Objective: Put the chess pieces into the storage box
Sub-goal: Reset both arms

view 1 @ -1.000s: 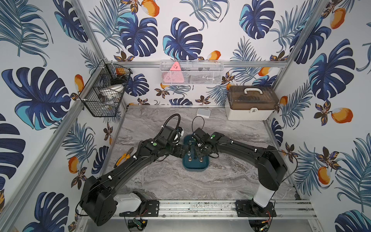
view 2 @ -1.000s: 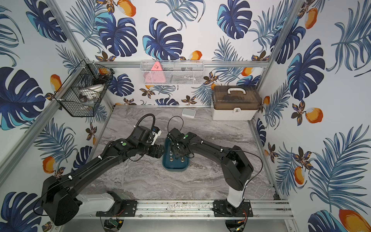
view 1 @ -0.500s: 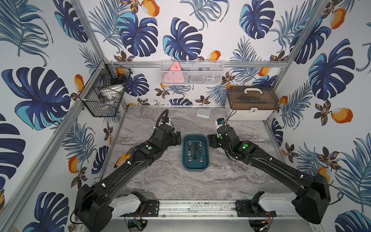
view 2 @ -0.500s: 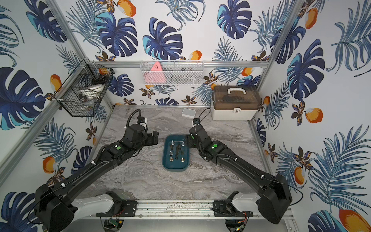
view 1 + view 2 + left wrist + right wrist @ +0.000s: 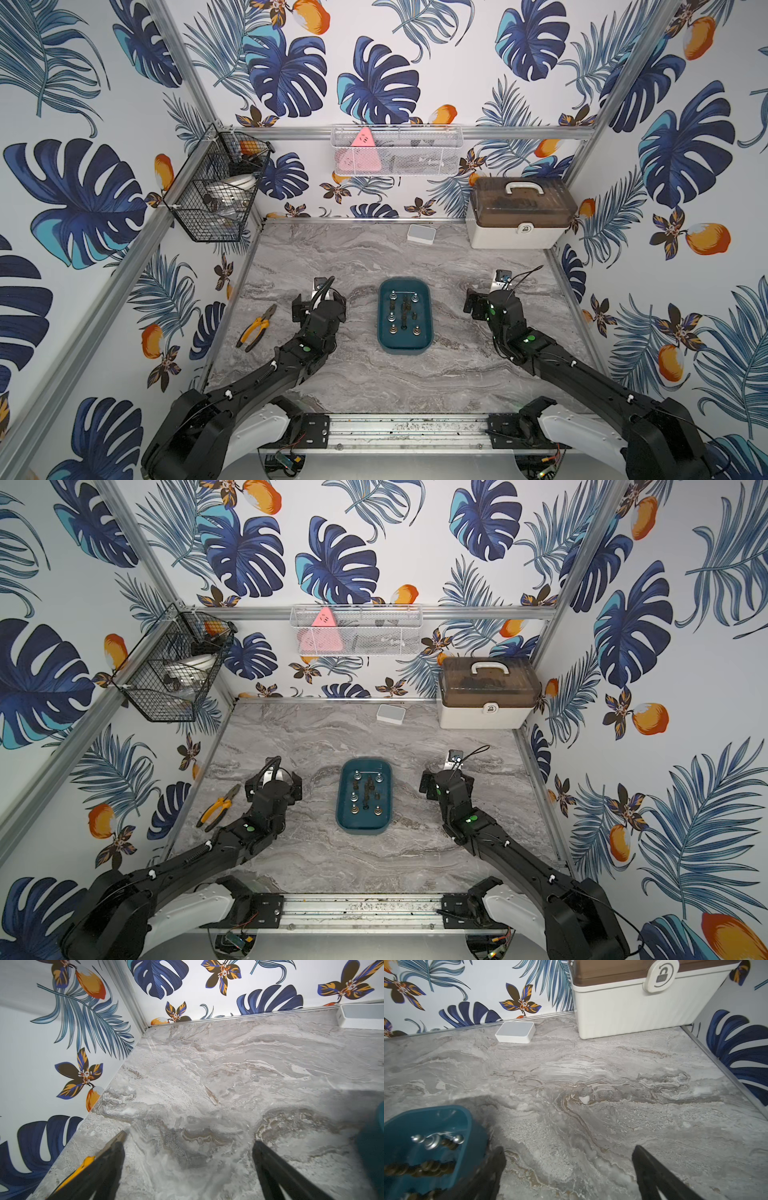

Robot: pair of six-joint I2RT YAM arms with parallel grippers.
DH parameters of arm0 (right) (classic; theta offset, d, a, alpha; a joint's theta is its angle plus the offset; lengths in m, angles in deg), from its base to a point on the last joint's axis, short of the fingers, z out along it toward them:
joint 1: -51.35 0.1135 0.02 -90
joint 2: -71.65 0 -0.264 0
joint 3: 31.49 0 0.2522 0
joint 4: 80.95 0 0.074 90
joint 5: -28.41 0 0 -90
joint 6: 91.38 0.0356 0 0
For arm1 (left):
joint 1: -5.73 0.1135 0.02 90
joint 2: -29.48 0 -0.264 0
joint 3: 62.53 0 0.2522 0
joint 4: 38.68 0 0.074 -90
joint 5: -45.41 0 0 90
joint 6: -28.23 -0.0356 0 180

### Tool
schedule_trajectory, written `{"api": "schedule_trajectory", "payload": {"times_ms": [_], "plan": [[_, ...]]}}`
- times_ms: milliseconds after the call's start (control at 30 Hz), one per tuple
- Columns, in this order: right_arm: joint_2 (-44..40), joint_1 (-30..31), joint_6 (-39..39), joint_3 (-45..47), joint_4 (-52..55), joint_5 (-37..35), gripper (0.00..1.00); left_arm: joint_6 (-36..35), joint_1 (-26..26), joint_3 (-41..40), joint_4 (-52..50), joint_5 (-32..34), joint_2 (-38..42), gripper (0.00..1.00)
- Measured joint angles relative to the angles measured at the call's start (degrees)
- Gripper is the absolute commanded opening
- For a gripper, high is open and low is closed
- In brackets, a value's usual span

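The storage box (image 5: 405, 348) (image 5: 365, 827), a shallow dark teal tray, lies mid-table in both top views. Several chess pieces (image 5: 404, 311) (image 5: 367, 791), dark and metallic, stand or lie inside it. My left gripper (image 5: 318, 302) (image 5: 273, 786) hovers to the left of the box, open and empty. My right gripper (image 5: 494, 305) (image 5: 446, 785) hovers to its right, also open and empty. The left wrist view shows the left gripper (image 5: 189, 1144) over bare marble. In the right wrist view the right gripper (image 5: 568, 1149) is over bare marble, with the storage box (image 5: 464, 1120) and chess pieces (image 5: 433, 1142) beside one finger.
Yellow-handled pliers (image 5: 257, 322) (image 5: 87, 1162) lie near the left wall, close to my left gripper. At the back right stands a white case with a brown lid (image 5: 519, 216) (image 5: 633, 1005), with a small flat white box (image 5: 421, 232) (image 5: 516, 1031) beside it. A wire basket (image 5: 216, 187) hangs on the left wall.
Both arms have drawn back from over the storage box, the left to the left side and the right to the right side. Both grippers have opened wide.
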Motion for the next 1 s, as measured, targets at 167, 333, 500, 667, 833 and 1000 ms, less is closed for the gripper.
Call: {"api": "schedule_trajectory", "payload": {"times_ms": [167,333,500,667,833,1000], "plan": [[3.56,0.00,-4.07,2.34,-6.38,-4.72,0.95,-3.54,4.94,-2.08,11.65,-0.28,-7.85,0.99],[7.30,-0.11,-9.66,4.11,-13.94,-7.91,0.96,-3.78,12.00,-4.44,24.22,-5.44,-17.44,0.98],[17.75,-1.16,-17.05,6.91,-25.81,-10.54,0.97,-3.63,18.08,-4.44,32.37,-12.98,-23.56,0.98],[25.42,-3.76,-21.00,9.66,-38.47,-9.57,0.97,-1.79,21.90,-4.70,35.98,-19.28,-25.38,0.98],[32.39,-8.68,-23.41,8.20,-48.33,-5.38,0.97,-1.77,22.16,-5.16,37.73,-22.97,-26.23,0.99],[31.78,-15.58,-19.78,6.86,-48.87,3.02,0.94,-2.23,21.81,-7.37,45.35,-25.83,-31.56,0.99]]}}
